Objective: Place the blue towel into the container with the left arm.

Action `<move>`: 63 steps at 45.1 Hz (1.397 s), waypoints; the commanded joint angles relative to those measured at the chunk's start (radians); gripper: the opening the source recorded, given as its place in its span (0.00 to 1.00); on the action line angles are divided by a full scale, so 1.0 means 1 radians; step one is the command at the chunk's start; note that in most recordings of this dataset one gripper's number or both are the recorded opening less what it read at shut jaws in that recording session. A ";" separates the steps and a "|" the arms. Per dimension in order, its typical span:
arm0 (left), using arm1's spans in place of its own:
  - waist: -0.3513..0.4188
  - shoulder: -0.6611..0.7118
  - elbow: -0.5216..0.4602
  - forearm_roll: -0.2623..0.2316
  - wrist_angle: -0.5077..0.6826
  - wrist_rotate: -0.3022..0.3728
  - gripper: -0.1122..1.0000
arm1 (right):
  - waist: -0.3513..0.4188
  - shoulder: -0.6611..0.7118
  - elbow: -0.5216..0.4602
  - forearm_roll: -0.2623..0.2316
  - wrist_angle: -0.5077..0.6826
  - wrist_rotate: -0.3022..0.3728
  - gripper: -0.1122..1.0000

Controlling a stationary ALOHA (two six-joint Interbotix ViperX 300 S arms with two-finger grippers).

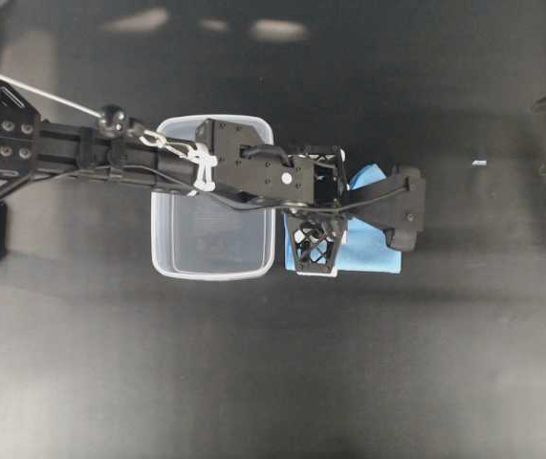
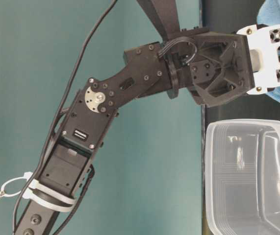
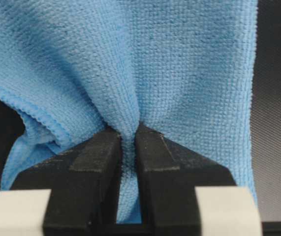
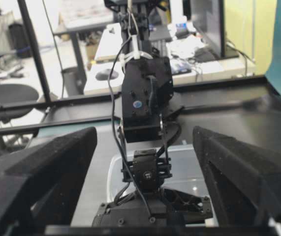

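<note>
table [image 1: 253, 382]: black mat, everything sits on it. nothing else on it that matters afaict.

left arm [image 1: 244, 172]: stretched right across the tub from the left side of the overhead view, wrist out past the tub's far edge, over the towel.

right arm: parked at the right edge, only bits of it visible from above. its wrist cam shows the right gripper [image 4: 145, 187] w/ both fingers spread wide, nothing between them. not involved, looks idle.

tub [image 1: 213, 268]: clear plastic, looks empty inside as far as I can see thru the arm. sits just beside the towel, on the towel's left in the overhead view.

towel [image 1: 373, 253]: light blue, lying on the mat just right of the tub, mostly hidden under the wrist. def not in the tub yet.

left gripper [image 3: 128, 162]: fingers pinched tight on a fold of the towel. wrist cam shows the cloth bunched up and squeezed into the narrow gap between them, so that's a real grab imo.

done so far: reach + grab look sorted.

still to do: basically the whole move. lift the towel off the mat, carry it back over the rim, drop it in, let go. can't tell if it's lifted at all rn.

watch out: towel's about as big as the tub, so prob needs to go in bunched or a corner hangs over the rim.
</note>
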 commanded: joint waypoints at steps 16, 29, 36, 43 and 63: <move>0.028 -0.279 -0.031 0.003 0.077 0.032 0.15 | -0.002 0.002 -0.005 0.002 -0.006 0.000 0.79; 0.061 -0.517 0.106 0.002 0.275 0.029 0.15 | -0.014 -0.005 -0.003 0.003 -0.020 0.000 0.79; 0.061 -0.615 0.268 0.003 0.230 0.017 0.15 | -0.021 -0.005 -0.005 0.003 -0.023 0.000 0.79; 0.061 -0.692 0.407 0.003 0.140 0.017 0.15 | -0.021 -0.005 -0.003 0.002 -0.023 0.002 0.79; 0.058 -0.718 0.500 0.002 0.091 0.026 0.15 | -0.021 -0.005 -0.003 0.003 -0.023 0.005 0.78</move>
